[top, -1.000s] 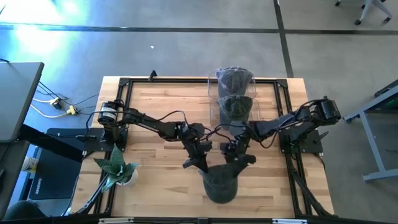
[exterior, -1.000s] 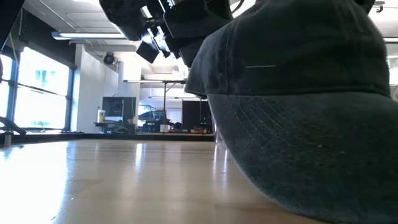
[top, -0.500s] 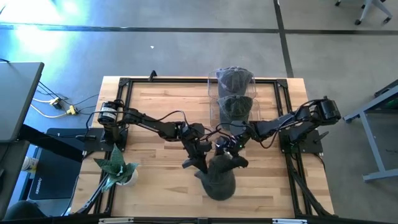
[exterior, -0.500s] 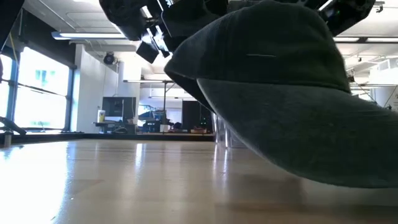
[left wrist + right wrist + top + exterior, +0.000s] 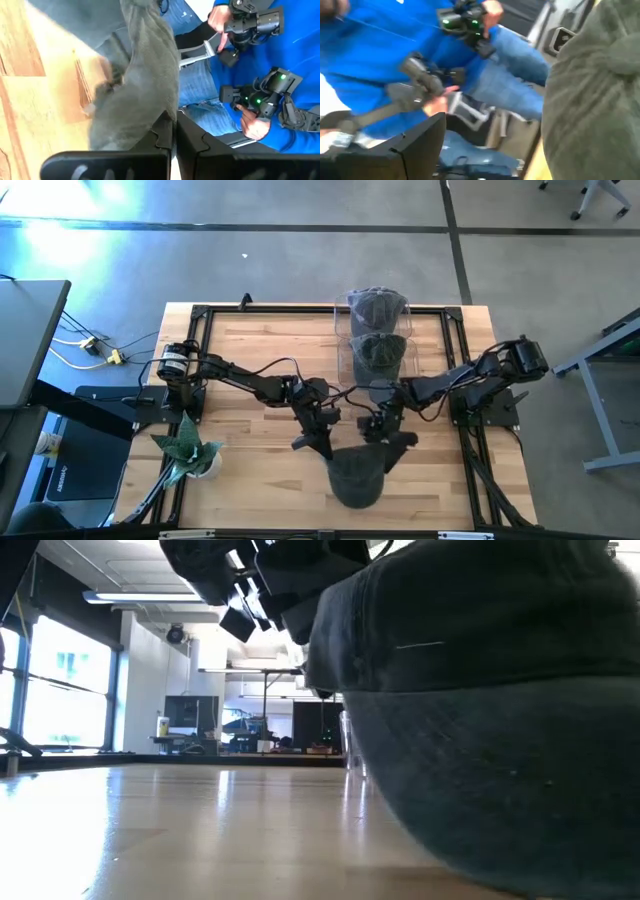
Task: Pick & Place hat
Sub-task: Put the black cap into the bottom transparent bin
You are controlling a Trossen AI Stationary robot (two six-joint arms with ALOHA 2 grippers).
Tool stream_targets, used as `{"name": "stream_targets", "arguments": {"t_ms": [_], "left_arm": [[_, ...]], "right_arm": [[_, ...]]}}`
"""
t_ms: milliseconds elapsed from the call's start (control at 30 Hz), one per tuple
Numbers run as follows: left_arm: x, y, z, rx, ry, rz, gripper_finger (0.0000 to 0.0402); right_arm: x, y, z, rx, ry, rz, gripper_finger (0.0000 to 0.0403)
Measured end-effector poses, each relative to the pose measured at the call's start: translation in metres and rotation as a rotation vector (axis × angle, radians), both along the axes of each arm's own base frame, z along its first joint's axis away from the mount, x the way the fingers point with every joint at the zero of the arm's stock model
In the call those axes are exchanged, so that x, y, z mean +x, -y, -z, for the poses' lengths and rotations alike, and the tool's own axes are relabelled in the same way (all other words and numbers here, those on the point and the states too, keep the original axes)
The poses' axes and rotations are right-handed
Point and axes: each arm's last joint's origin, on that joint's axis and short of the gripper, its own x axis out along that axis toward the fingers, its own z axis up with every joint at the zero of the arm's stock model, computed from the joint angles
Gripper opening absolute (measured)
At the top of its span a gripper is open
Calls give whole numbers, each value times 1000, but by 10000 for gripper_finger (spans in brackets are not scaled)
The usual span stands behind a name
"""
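Observation:
The dark grey hat (image 5: pixel 355 472) sits at the middle of the table's near edge and fills the right of the low view (image 5: pixel 480 740). My left gripper (image 5: pixel 322 444) is at its left side, shut on the cloth (image 5: pixel 172 134). My right gripper (image 5: pixel 390 440) is at its right side and stands open. In the right wrist view only one finger (image 5: pixel 420 142) shows, apart from the hat (image 5: pixel 590 100), which covers the other finger. The hat's underside seems to rest on the wood (image 5: pixel 300 830). My left gripper pinches the hat's left edge (image 5: pixel 159 107) between its two shut fingers, coming slanting down from the table's far left. The cloth bunches up ahead of the fingertips. My right gripper meets the hat's right side (image 5: pixel 378 452), where the hat hides one finger; the kind of hold does not show.
A clear holder with stacked dark hats (image 5: pixel 377 330) stands at the far edge. A small potted plant (image 5: pixel 188 450) is at the near left. A person in blue with hand-held controllers (image 5: pixel 250 30) stands just past the near edge.
Half a second ago the right gripper had swung toward the table's left and the hat was tipped with its brim lifted off the wood. Since then the right gripper has moved back right and toward the near edge, and the hat has come down again.

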Motion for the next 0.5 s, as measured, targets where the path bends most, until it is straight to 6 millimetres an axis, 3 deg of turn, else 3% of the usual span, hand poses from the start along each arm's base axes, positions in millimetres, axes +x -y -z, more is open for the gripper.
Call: {"name": "stream_targets", "arguments": {"t_ms": [267,367,500], "left_arm": [[-1,-7,-1,-57,-24,60,18],[-1,-17,-2,-100,-42,98,68],[-1,-32,-4,-139,-56,121,163]], "right_arm": [[4,15,-5,29,-2,50,324],[5,16,-5,23,7,63,323],[5,15,-4,12,13,86,323]]}}
